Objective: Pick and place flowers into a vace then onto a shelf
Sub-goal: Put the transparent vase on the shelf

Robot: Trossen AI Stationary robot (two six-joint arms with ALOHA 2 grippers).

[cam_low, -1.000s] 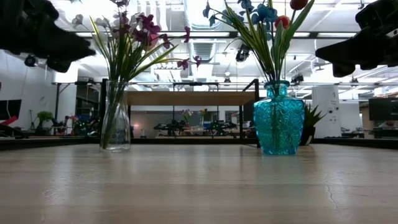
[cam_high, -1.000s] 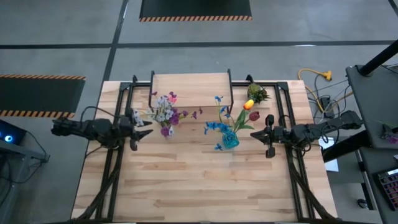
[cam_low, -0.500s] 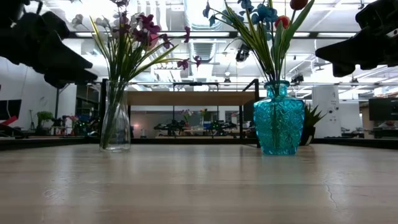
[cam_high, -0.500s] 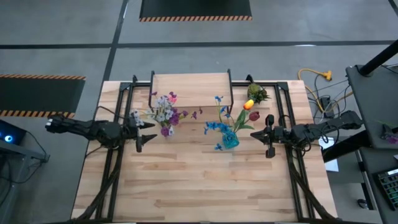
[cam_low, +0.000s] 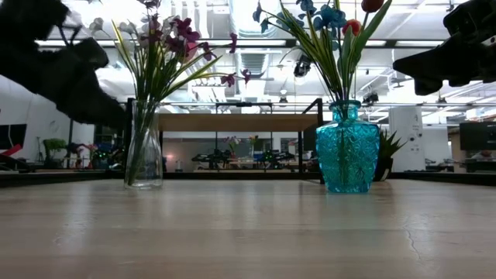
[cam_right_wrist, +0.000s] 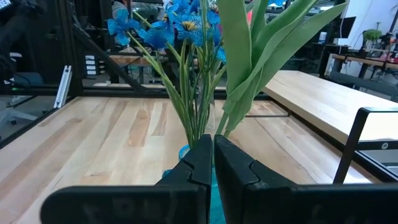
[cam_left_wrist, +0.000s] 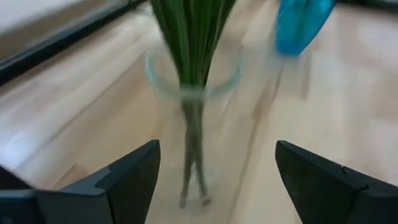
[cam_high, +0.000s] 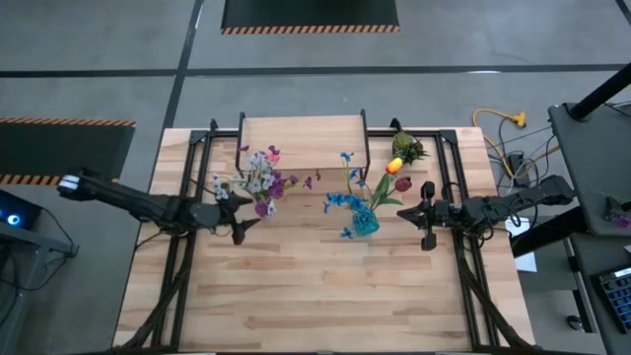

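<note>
A clear glass vase (cam_low: 144,147) with purple, pink and white flowers (cam_high: 261,180) stands on its base on the table, left of centre. A turquoise vase (cam_low: 347,147) with blue, orange and red flowers (cam_high: 373,187) stands right of centre. The shelf (cam_high: 304,138) stands at the table's far middle. My left gripper (cam_high: 243,215) is open and tipped downward just left of the glass vase (cam_left_wrist: 193,118), which shows ahead between its fingers. My right gripper (cam_high: 406,213) is shut and level, right of the turquoise vase, touching nothing.
A short green spiky sprig (cam_high: 409,148) sits by the shelf's right end. Black frame rails (cam_high: 187,197) run along both table sides under the arms. Bare wood (cam_high: 315,286) fills the near half of the table.
My left gripper has moved toward the table's right edge, up to the glass vase. It has sunk, tipped its fingers downward and opened wider. Both vases and my right gripper have stayed where they were.
</note>
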